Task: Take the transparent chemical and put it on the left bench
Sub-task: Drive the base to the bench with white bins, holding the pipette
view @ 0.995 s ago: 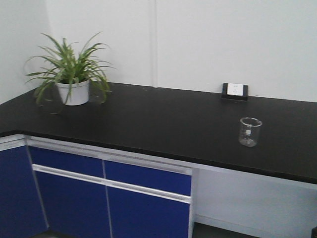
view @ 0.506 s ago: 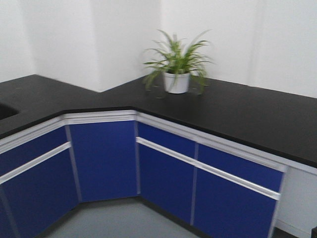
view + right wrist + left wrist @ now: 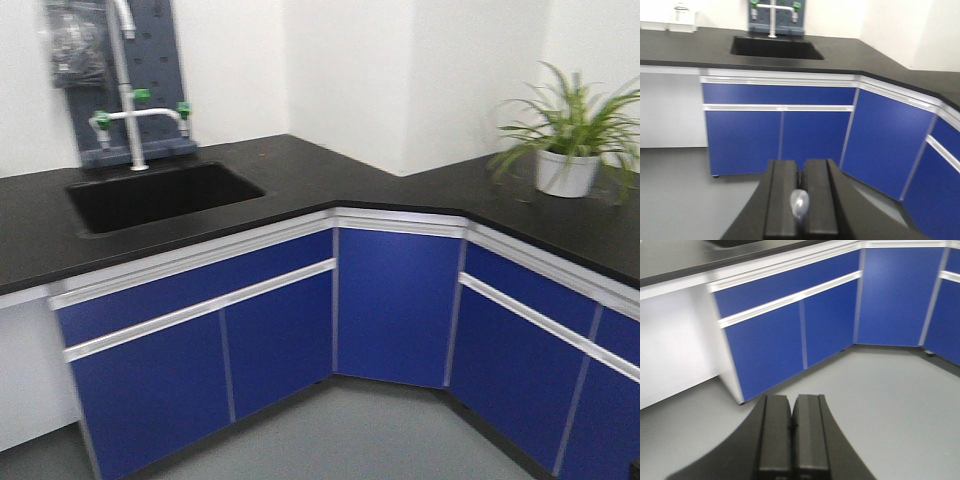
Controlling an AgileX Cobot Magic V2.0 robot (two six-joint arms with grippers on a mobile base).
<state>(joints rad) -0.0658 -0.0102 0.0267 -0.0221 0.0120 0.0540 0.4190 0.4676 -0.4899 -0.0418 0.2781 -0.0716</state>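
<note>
The right pincer (image 3: pixel 802 169) is clenching what seems to be the clear pipette bulb of the transparent chemical (image 3: pixel 799 202), and no beaker is showing below it. The left pincer (image 3: pixel 791 401) is sitting clenched on nothing. Both are hanging over the grey floor (image 3: pixel 880 390), facing the sink (image 3: pixel 160 195) counter (image 3: pixel 330 175). So thin a grip is risking a slip and a spill during travel.

The black counter (image 3: pixel 300 165) bends at a corner right of its sunken sink (image 3: pixel 160 195). A tap (image 3: pixel 130 120) rises just behind the sink; a potted plant (image 3: pixel 567 172) stands well to its right, past the corner.
</note>
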